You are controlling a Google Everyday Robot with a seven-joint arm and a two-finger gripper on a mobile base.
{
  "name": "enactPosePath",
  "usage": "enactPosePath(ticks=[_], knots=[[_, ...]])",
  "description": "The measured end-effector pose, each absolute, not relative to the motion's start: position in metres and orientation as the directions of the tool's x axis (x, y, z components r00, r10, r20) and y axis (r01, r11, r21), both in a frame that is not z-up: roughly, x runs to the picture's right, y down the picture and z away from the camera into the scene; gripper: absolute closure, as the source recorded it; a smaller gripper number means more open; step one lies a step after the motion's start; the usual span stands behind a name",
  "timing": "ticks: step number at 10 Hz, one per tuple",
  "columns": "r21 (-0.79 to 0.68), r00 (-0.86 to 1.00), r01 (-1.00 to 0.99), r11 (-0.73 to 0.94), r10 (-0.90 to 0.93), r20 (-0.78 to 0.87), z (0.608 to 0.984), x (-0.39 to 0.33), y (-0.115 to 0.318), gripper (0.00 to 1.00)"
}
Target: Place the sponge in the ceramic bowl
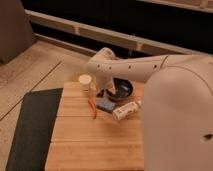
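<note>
The sponge (105, 105), a small blue-grey block, lies flat on the wooden table (90, 140) near its far edge. Just behind it and to the right stands the dark ceramic bowl (123, 89), partly covered by my arm. My gripper (102, 93) hangs at the end of the white arm, right above the sponge's far side and beside the bowl's left rim. The picture blurs the gripper's tip and how it stands against the sponge.
A cream cup (86, 82) stands left of the gripper. A thin orange-red object (93, 107) lies just left of the sponge. On its right a white bottle (125, 110) lies on its side. A dark mat (32, 127) borders the table's left edge.
</note>
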State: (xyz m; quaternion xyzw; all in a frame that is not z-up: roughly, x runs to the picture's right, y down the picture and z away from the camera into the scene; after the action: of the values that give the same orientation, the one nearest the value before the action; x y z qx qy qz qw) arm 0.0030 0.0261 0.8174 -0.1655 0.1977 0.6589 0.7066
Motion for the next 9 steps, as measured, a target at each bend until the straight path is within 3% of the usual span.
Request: enactPosePath(ticks=[9], knots=[[0.039,0.03,-0.997,0.067,0.798,-0.602,0.894,0.0,0.06,0.35]])
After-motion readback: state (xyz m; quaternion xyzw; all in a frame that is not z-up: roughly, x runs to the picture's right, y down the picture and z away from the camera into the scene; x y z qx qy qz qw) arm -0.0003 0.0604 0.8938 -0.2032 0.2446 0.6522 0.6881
